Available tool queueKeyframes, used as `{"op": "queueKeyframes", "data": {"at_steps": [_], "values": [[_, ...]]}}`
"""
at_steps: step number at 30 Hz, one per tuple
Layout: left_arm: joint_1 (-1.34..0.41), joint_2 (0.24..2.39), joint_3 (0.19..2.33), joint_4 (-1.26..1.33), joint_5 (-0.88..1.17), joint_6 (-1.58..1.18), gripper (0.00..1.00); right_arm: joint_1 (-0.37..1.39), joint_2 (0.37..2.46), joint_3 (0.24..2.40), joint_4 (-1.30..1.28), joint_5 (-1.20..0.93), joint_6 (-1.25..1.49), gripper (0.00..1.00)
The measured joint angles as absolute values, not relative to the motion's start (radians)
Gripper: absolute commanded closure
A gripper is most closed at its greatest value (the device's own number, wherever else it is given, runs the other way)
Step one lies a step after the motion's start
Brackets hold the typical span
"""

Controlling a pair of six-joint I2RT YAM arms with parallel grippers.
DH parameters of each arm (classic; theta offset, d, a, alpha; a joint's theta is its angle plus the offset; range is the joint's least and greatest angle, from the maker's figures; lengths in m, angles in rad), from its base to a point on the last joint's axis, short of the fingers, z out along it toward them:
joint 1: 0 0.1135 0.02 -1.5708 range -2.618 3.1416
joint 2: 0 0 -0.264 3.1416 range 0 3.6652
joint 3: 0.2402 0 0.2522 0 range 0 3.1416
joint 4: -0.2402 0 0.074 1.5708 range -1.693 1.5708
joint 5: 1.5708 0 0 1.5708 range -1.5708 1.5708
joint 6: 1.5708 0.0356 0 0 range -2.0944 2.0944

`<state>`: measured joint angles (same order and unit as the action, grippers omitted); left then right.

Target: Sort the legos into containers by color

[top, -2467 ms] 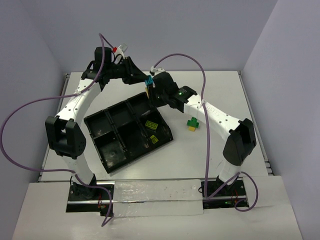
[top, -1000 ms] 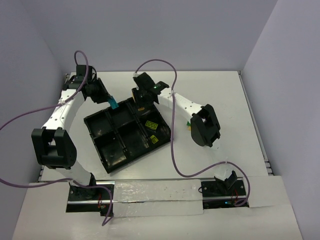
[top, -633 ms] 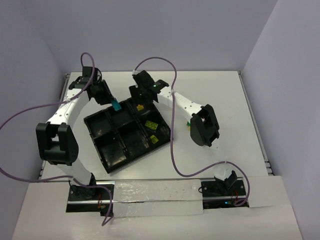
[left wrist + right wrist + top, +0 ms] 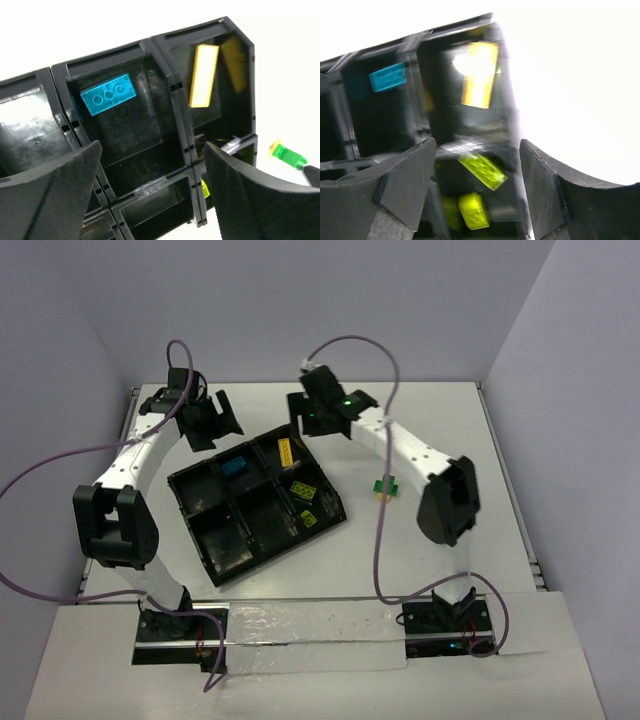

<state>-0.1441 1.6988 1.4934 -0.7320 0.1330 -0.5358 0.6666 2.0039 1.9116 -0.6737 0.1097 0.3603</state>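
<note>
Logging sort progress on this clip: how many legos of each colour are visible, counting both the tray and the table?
Yellow legos: 4
Green lego: 1
Light blue lego: 1
Total: 6

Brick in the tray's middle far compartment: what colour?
Light blue brick, clearest in left wrist view.

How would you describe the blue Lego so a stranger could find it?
Find the black six-compartment tray on the white table. In its far row, the middle compartment holds one light blue brick, lying flat and alone. It is the only blue piece; the tray's other bricks are yellow.
</note>
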Motion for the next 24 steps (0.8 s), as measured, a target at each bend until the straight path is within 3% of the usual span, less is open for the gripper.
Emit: {"op": "queueKeyframes", "data": {"at_steps": [4, 8, 15, 24], "values": [[-0.153, 1.671, 1.560, -0.751, 0.135, -0.528, 0.02, 0.525, 1.788, 1.683, -0.618, 0.135, 0.389, 0.10], [-0.169, 1.598, 1.583, -0.757, 0.144, -0.513, 0.02, 0.334, 1.620, 1.421, -0.601, 0.182, 0.440, 0.10], [-0.214, 1.554, 1.608, -0.762, 0.161, -0.511, 0.02, 0.273, 1.586, 1.153, -0.614, 0.235, 0.509, 0.15], [-0.249, 1.586, 1.609, -0.770, 0.161, -0.512, 0.02, 0.293, 1.574, 1.099, -0.580, 0.228, 0.547, 0.32]]}}
